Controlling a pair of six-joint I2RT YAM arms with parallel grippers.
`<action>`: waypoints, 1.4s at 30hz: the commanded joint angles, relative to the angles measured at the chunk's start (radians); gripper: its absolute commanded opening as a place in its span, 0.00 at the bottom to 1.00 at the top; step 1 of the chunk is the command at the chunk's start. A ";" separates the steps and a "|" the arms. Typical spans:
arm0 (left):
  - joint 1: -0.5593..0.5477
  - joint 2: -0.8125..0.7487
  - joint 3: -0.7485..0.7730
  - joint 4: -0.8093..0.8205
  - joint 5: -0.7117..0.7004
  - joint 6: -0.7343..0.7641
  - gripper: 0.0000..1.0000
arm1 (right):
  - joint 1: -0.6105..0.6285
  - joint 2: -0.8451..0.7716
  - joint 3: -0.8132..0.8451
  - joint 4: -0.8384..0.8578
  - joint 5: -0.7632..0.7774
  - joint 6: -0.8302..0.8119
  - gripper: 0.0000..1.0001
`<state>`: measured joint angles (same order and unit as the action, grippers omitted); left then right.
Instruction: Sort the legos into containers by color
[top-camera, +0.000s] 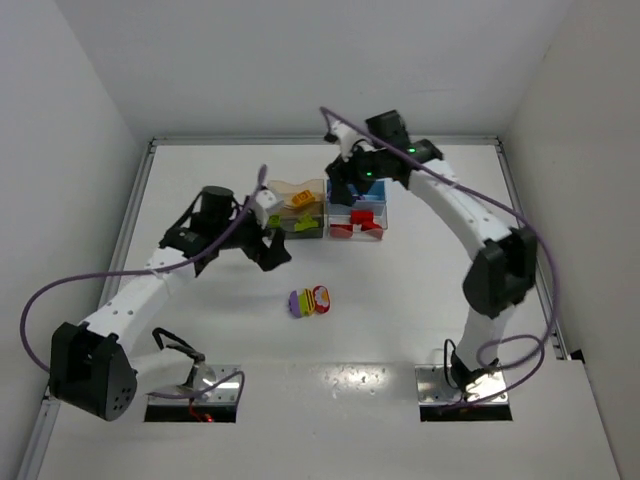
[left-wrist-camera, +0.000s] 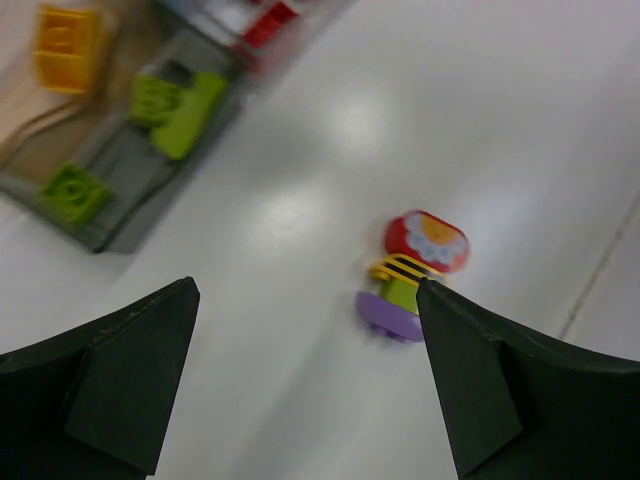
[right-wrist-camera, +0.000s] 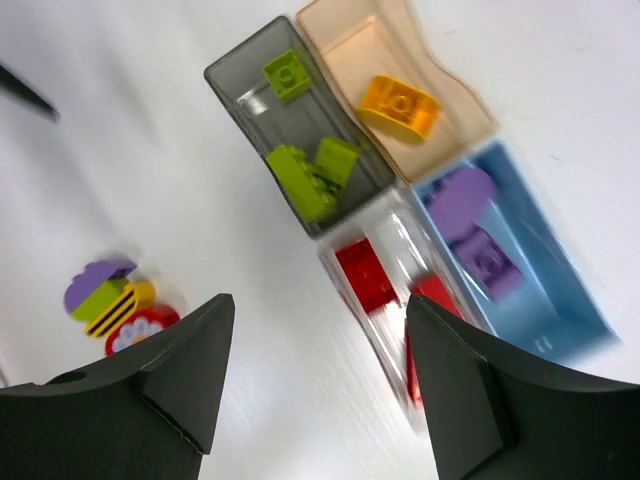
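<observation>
- Left end effector (left-wrist-camera: 305, 320) & right end effector (right-wrist-camera: 318, 330): fingers apart, nothing held.
- Legos (right-wrist-camera: 400, 105) already sorted into grey bin (right-wrist-camera: 240, 85), tan bin (right-wrist-camera: 340, 40), blue bin (right-wrist-camera: 560, 290), clear bin (right-wrist-camera: 400, 240).
- Mixed clump (left-wrist-camera: 410, 275) left on table (left-wrist-camera: 500, 120), judged last to be sorted.

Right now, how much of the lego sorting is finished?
Mostly done: green legos sit in the grey bin, an orange one in the tan bin, purple ones in the blue bin, red ones in the clear bin. Nothing is in hand; the left tool and right tool are both open and empty. Left: one mixed-color clump on the table.
</observation>
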<state>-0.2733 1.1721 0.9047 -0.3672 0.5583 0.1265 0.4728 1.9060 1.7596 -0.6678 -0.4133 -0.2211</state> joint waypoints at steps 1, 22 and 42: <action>-0.130 -0.014 -0.053 -0.044 -0.020 0.137 0.97 | -0.080 -0.191 -0.128 -0.036 -0.019 0.037 0.70; -0.524 0.288 -0.083 -0.003 -0.351 0.216 0.94 | -0.347 -0.659 -0.572 -0.245 -0.024 -0.061 0.75; -0.534 0.379 -0.101 0.086 -0.307 0.162 0.53 | -0.398 -0.604 -0.563 -0.221 -0.106 0.004 0.75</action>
<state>-0.7937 1.5524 0.8032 -0.2958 0.2230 0.2897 0.0921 1.2865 1.1809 -0.9195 -0.4652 -0.2676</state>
